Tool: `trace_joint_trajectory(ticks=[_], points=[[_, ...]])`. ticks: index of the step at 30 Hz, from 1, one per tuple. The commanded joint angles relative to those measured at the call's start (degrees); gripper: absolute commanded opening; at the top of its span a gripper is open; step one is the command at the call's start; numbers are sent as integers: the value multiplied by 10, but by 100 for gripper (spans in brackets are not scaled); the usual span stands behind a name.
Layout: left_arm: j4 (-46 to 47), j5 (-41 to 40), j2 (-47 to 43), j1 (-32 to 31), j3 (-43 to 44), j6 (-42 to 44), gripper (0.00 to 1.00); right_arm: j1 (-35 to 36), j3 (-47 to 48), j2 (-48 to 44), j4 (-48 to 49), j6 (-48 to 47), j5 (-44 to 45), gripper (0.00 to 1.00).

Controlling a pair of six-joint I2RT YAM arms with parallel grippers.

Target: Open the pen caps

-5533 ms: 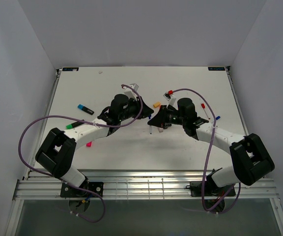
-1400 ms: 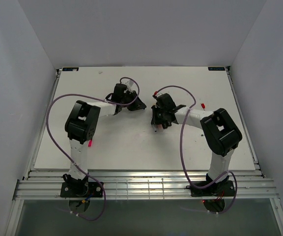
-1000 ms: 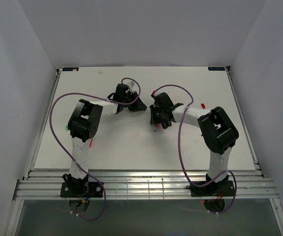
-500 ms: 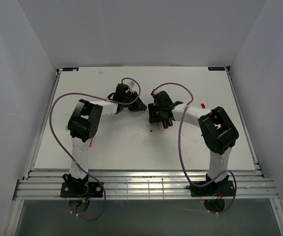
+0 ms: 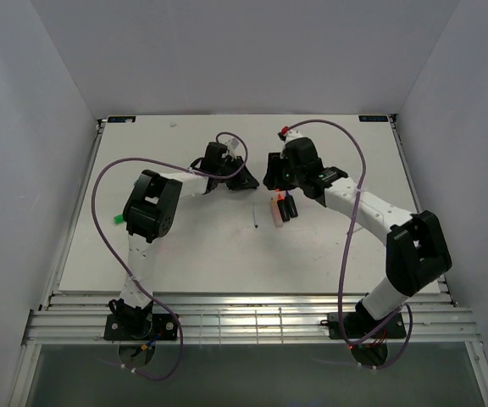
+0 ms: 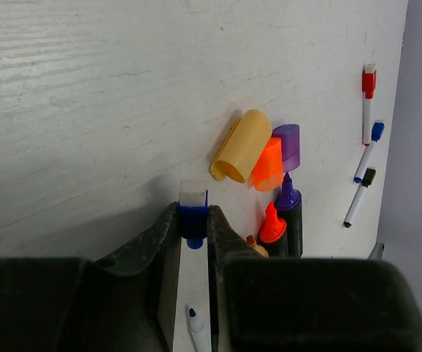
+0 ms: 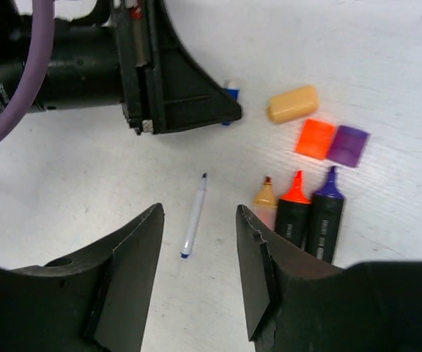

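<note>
The left gripper (image 6: 193, 230) pinches a small stubby blue plastic cap (image 6: 193, 218) at its fingertips. Just ahead lie a yellow cap (image 6: 242, 145), an orange cap (image 6: 268, 165) and a purple cap (image 6: 287, 145). The right gripper (image 7: 198, 214) hangs spread over a thin white uncapped pen (image 7: 190, 236). The blue cap looks to be off, so next comes setting it beside the others.

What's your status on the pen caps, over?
Left gripper shut on blue cap. Right gripper open, thin pen just ahead. Yellow cap, orange cap, purple cap off, beside markers. No obstruction seen.
</note>
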Motion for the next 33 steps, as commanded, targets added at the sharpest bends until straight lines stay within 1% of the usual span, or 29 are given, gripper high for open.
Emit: trace_joint_trajectory(ticks=[1, 3, 4, 8, 12, 21, 26, 28, 29, 33], points=[[-13, 13, 3, -5, 23, 8, 13, -45, -34, -50, 6, 8, 21, 51], [-18, 14, 10, -5, 32, 8, 17, -72, -54, -65, 6, 11, 10, 51], [-20, 14, 12, -5, 34, 7, 21, -80, -63, -80, 9, 10, 7, 50], [-26, 8, 16, -5, 39, 8, 30, -106, -99, -102, 9, 6, -2, 51], [-31, 4, 19, -5, 43, 11, 36, -131, -118, -112, 11, 6, -12, 51], [-48, -9, 17, -5, 36, 21, 44, -160, -157, -132, 18, 2, -21, 51], [-62, -22, 13, -5, 42, 25, 46, -167, -172, -143, 18, 2, -21, 51], [-102, -41, 15, -8, 57, 34, 47, -167, -176, -151, 17, 2, -21, 51], [-134, -64, 14, -10, 76, 47, 47, -168, -179, -153, 18, 3, -21, 51], [-180, -93, 12, -13, 100, 57, 48, -168, -187, -164, 18, 9, -21, 51]])
